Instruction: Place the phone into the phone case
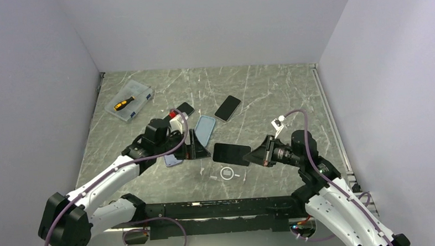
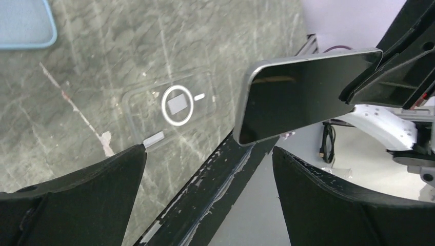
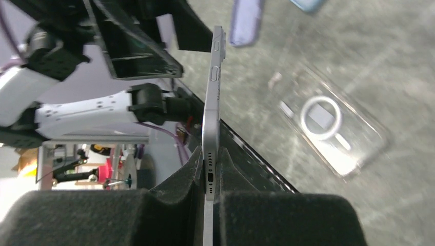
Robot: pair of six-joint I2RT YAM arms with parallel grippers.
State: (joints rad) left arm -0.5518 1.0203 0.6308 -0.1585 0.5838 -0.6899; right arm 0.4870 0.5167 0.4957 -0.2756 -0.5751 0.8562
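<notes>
Clear phone case (image 1: 227,174): we saw it lying flat on the marbled table (image 1: 280,92), nearest the arm bases, with a white ring in its middle.
Phone (image 1: 231,154): we found it just beyond the clear phone case, raised off the table, dark screen up, not yet in the case.
Right gripper (image 1: 255,154): we saw its fingers closed tight on the right short end of the phone, one on each face.
Left gripper (image 1: 197,149): we saw its fingers spread wide and holding nothing, just left of the phone's free end.
Purple case (image 1: 172,160): we noted it flat on the table, partly under the left arm.
Light blue case (image 1: 205,129): it lay farther back, behind the left gripper.
Black phone (image 1: 228,107): we saw it lying loose beyond the blue case, to the right.
Plastic box (image 1: 130,102): far left, we saw a yellow-handled screwdriver (image 1: 123,103) inside.
</notes>
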